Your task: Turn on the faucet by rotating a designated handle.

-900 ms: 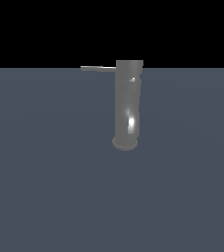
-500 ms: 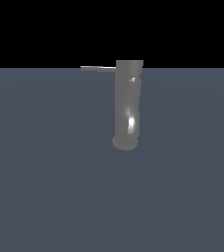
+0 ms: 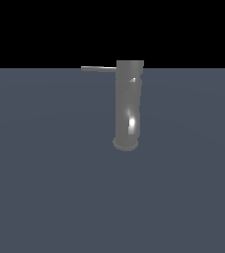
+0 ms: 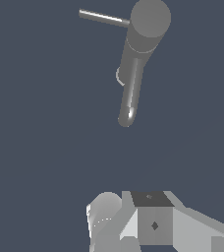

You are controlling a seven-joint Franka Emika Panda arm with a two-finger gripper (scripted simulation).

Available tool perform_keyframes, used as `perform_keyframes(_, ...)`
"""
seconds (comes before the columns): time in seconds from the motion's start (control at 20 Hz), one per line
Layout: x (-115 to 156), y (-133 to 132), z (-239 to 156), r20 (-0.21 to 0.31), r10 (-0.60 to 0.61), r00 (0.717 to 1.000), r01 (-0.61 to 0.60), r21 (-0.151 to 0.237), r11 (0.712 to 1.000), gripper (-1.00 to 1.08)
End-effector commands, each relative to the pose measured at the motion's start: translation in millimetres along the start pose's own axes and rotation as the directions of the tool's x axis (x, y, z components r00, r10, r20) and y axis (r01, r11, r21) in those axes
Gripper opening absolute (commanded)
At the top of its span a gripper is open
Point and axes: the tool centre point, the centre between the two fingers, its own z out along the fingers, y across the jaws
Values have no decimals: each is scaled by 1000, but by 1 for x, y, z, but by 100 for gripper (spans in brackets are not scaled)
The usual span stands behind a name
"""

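Faucet (image 3: 128, 106) stands upright on the flat grey-blue surface (image 3: 45, 188), near the middle of the exterior view, with a wide round base and a bright glint low on its body. Its handle (image 3: 98, 68) is a thin grey bar that sticks out level from the cap toward the exterior view's left.

From the wrist view, the faucet (image 4: 139, 59) is seen from above, with a spout reaching out from the body, and the handle (image 4: 104, 18) points away from the cap. The gripper (image 4: 133, 221) shows only partly at the picture's edge, well apart from the faucet and touching nothing. Whether its fingers are apart or together, I cannot tell.
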Motion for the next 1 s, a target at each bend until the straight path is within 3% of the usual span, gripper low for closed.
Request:
perform_keyframes(0.0, 3, 0, 0, 0, 14, 1000, -14, 3, 1000, -100)
perform_keyframes(0.55, 36, -3, 4, 8, 163, 987, -163, 34, 986, -100)
perform_keyframes(0.95, 77, -8, 14, 28, 344, 939, -345, 61, 937, -100)
